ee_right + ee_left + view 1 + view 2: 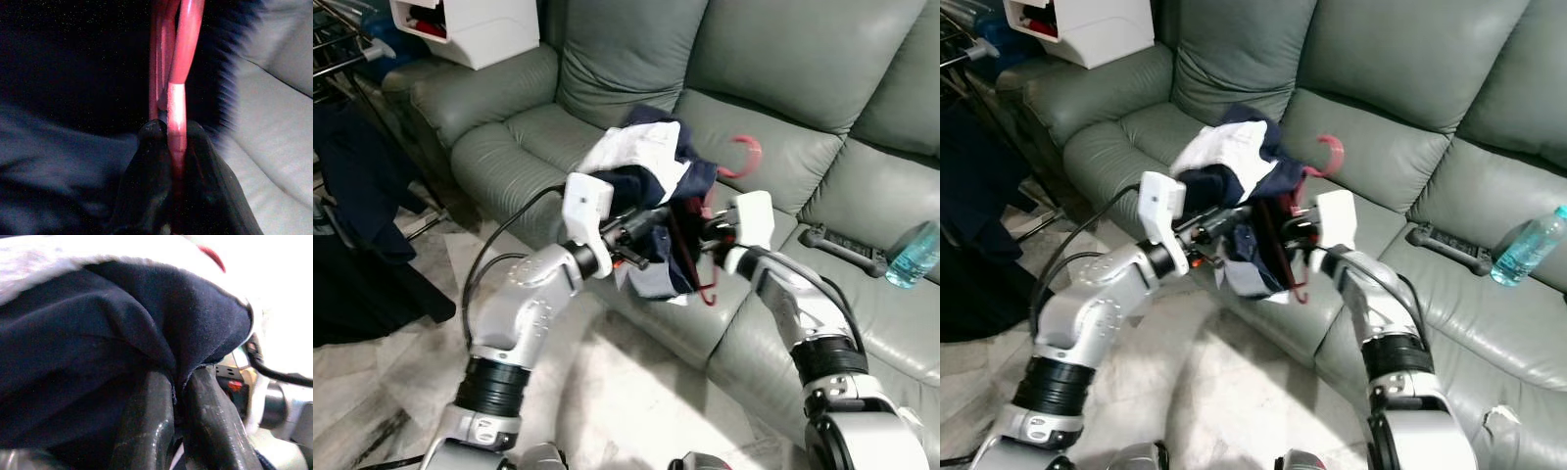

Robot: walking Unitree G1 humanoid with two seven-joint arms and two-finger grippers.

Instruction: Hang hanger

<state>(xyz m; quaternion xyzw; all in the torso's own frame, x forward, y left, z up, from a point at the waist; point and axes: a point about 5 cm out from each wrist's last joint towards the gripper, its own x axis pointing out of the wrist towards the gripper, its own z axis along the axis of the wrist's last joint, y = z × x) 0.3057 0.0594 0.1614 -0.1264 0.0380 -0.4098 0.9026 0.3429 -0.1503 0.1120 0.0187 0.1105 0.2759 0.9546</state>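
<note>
**Inspector:** State your grip.

**Robot:** My right gripper (175, 142) is clamped on the red hanger (740, 157). My left gripper (178, 396) pinches the navy and white garment (651, 171) draped over it. Both are held above the front edge of the grey sofa (754, 59).

**Inspector:** Step in hand?

**Robot:** Fitting the garment onto the hanger, I judge. Next I must turn left to the drying rack (337, 44) and keep the hook free.

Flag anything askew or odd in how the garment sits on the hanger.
The navy and white garment is bunched in a heap over the red hanger, not draped. The left gripper pinches its cloth; the right gripper clamps the hanger above the sofa.
</note>
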